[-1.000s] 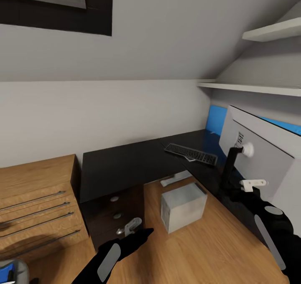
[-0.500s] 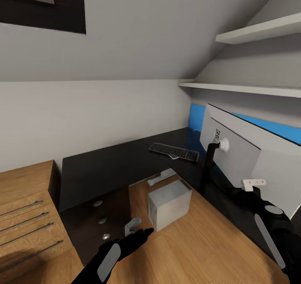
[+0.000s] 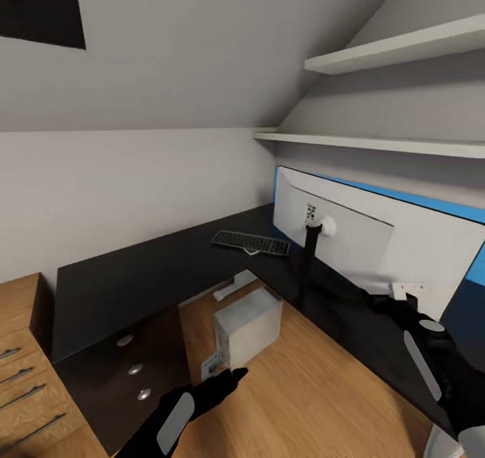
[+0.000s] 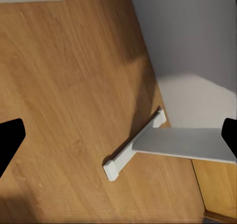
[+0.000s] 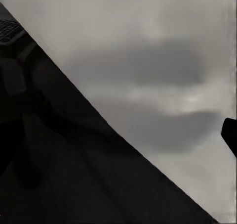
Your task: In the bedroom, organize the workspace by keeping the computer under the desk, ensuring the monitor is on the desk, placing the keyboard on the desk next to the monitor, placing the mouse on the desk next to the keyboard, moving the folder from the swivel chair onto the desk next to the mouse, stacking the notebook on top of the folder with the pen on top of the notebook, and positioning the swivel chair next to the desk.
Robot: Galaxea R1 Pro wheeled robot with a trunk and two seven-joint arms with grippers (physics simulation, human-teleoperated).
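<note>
The black L-shaped desk (image 3: 155,269) fills the corner under a sloping ceiling, with two white shelves (image 3: 377,141) on the wall above its right wing. The monitor (image 3: 357,236) stands on that wing with its pale back turned to the head camera, on a black post, in front of a long blue panel (image 3: 438,202) along the wall. The keyboard (image 3: 250,243) lies flat on the desk near the inner corner, just beside the monitor's left end. The computer (image 3: 248,326), a light grey box, sits on the wooden floor (image 3: 323,390) in the crook of the desk, close to the drawer unit (image 3: 131,370) with its round silver knobs; a white desk leg (image 3: 225,288) shows behind it. A light-wood dresser (image 3: 20,350) stands against the desk's left end.

The left gripper (image 3: 214,365) hangs low in front of the drawers and the computer; in the left wrist view its dark fingertips (image 4: 10,140) sit far apart at the edges, so it is spread open and empty over the floor and the white leg's foot (image 4: 133,147). The right gripper (image 3: 408,289) is raised near the monitor's back; whether it is open or closed cannot be told.
</note>
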